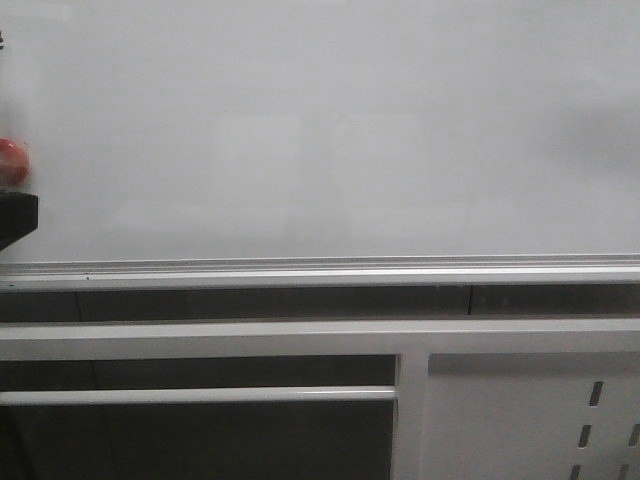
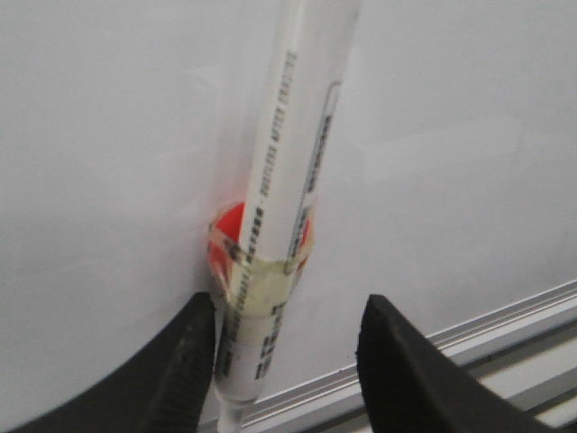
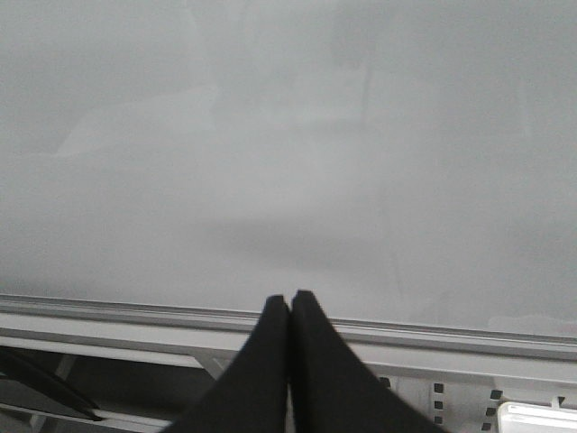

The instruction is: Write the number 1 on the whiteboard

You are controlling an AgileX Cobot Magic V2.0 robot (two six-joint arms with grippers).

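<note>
The whiteboard [image 1: 320,130] is a glossy white panel with a silver bottom rail [image 1: 320,268]. No number 1 shows on it in any view. In the left wrist view a white marker [image 2: 288,180] with black print stands against the whiteboard [image 2: 108,135], taped to a red round holder [image 2: 227,230]. My left gripper [image 2: 288,307] is open, with one finger on each side of the marker's lower end. Its left finger [image 2: 194,352] is close beside the marker. My right gripper [image 3: 289,296] is shut and empty in front of the board's rail [image 3: 135,311].
A white metal frame with slotted holes [image 1: 530,410] and crossbars [image 1: 200,395] stands below the board. The red holder [image 1: 8,160] and a black part [image 1: 15,215] show at the front view's left edge.
</note>
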